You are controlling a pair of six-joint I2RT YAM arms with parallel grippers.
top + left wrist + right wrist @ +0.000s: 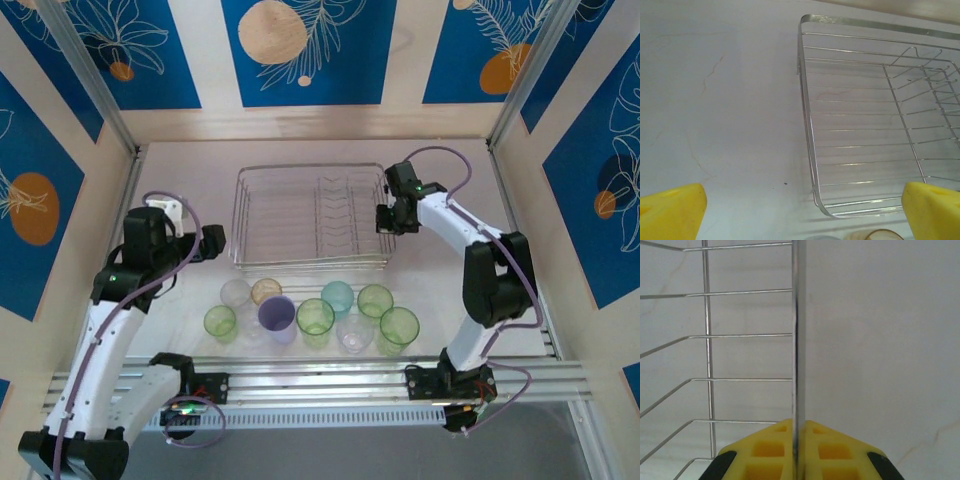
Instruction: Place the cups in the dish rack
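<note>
R gripper (798,452) clamped the dish rack (798,315) by its right rim wire; L gripper (802,210) hung wide open. Cups (315,316) stood clustered just in front, unloaded; a tug could drag rack into them.

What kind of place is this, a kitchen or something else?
Likely a robot test cell, not a kitchen: white robot arms mounted on an aluminium rail, blue-and-cream printed wall panels around, a silvery wire dish rack and translucent plastic cups staged.
</note>
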